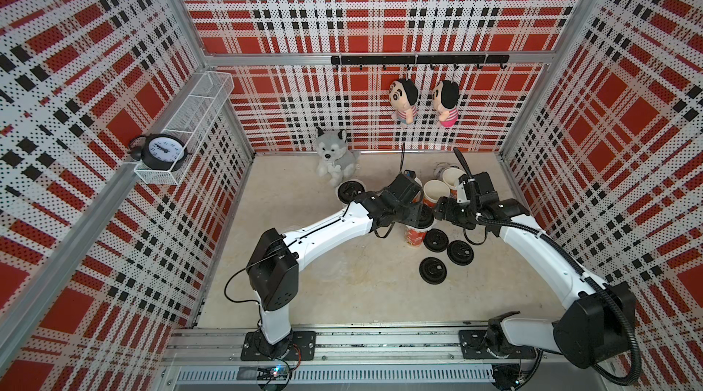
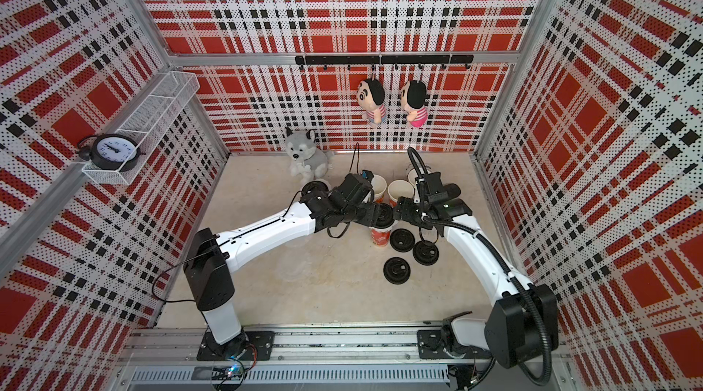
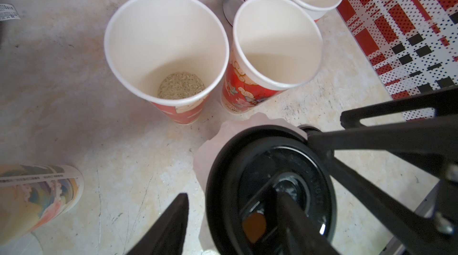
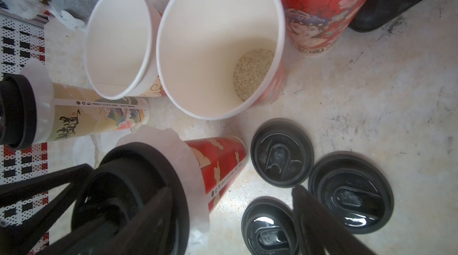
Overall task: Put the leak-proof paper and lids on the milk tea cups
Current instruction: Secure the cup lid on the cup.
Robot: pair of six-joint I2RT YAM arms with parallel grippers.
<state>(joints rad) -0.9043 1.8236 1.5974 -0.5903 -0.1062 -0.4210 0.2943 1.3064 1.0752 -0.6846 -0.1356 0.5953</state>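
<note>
We're on left arm [image 1: 331, 227] — white shell links, black joint housings, thin dark seam along forearm. Thin black cable [image 1: 227, 288] loops off boxy black shoulder block. Over to right arm [image 1: 532, 252]: same white-and-black build, ribbed black conduit [image 1: 461, 160] along it, white zip tie [image 1: 468, 180] near wrist. Both on black bolted base plates [image 1: 304, 343]. Up close we see left fingers [image 3: 171, 224] — matte black, wedge-shaped; silver screw [image 3: 443, 226] on black strut.
</note>
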